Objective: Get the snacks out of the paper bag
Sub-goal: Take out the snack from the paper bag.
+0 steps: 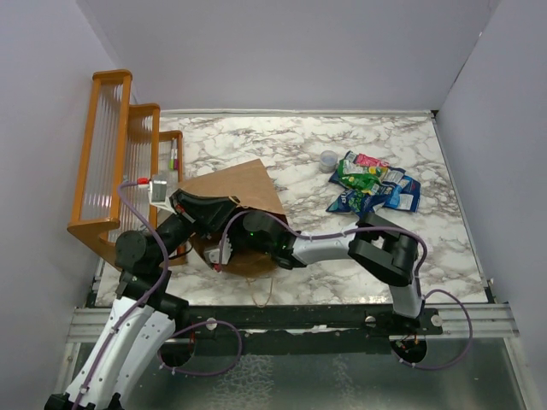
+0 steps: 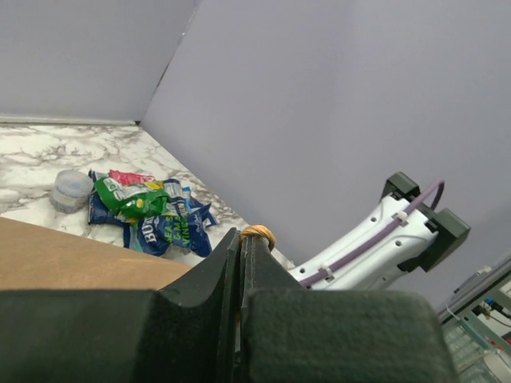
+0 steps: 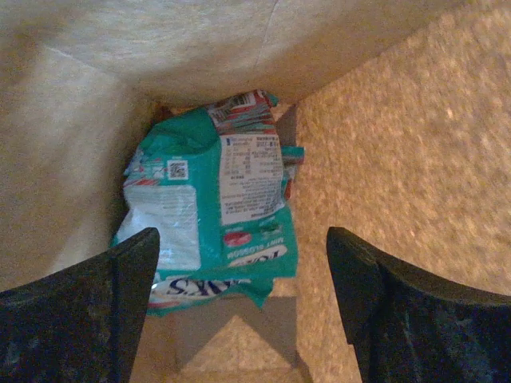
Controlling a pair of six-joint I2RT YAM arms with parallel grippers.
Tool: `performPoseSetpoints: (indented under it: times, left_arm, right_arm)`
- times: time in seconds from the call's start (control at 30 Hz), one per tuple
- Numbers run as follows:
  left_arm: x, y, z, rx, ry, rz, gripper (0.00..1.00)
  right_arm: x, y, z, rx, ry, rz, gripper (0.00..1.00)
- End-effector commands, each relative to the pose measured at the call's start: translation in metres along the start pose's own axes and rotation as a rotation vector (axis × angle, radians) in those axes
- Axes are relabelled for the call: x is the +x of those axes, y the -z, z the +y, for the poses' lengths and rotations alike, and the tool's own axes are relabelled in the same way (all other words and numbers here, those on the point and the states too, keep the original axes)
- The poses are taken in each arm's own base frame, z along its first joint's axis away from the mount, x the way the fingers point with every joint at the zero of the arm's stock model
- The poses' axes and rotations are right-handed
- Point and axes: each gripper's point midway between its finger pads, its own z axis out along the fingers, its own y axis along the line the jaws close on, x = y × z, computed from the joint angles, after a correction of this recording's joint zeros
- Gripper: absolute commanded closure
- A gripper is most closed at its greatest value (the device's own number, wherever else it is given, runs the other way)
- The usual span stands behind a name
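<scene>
1. A teal packet (image 3: 211,207) lies deep inside the paper bag (image 1: 235,184), ahead of the right gripper (image 3: 239,263), whose jaws are spread wide and hold nothing.
2. Closing now may snag the bag wall at 3 o'clock, or nip only slick foil that then slips free.
3. The left gripper (image 2: 241,247) has its jaws closed on the bag's handle; if that hold slips, the mouth could sag.
4. On the bench (image 1: 342,256), other snacks (image 1: 373,184) lie at the bag's 3 o'clock, a cup (image 1: 328,159) beside them, and a rack (image 1: 120,162) at 9 o'clock.

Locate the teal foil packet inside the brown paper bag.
Right wrist view: the teal foil packet lies at the bottom of the brown paper bag, between the open right hand's fingers.
</scene>
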Motion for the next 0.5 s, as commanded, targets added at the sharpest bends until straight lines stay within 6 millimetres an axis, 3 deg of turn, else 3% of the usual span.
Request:
performPoseSetpoints:
  times: [0.0, 0.03, 0.07, 0.23, 0.47]
  left_arm:
    - [0.004, 0.005, -0.024, 0.114, -0.027, 0.035, 1.00]
    - [0.005, 0.006, -0.026, 0.123, -0.028, 0.045, 1.00]
    - [0.006, 0.005, -0.027, 0.129, -0.025, 0.055, 1.00]
    - [0.007, 0.008, -0.029, 0.133, -0.029, 0.060, 1.00]
    - [0.007, 0.012, -0.031, 0.120, -0.055, 0.064, 1.00]
  right_arm:
    - [0.009, -0.023, 0.014, -0.052, -0.001, -0.001, 0.10]
    - [0.010, -0.028, 0.015, -0.057, -0.009, -0.005, 0.02]
    - [0.013, -0.032, 0.017, -0.063, -0.026, -0.009, 0.00]
    - [0.031, -0.052, 0.036, -0.096, -0.065, 0.004, 0.00]
    - [0.054, -0.061, 0.048, -0.094, -0.112, 0.063, 0.18]
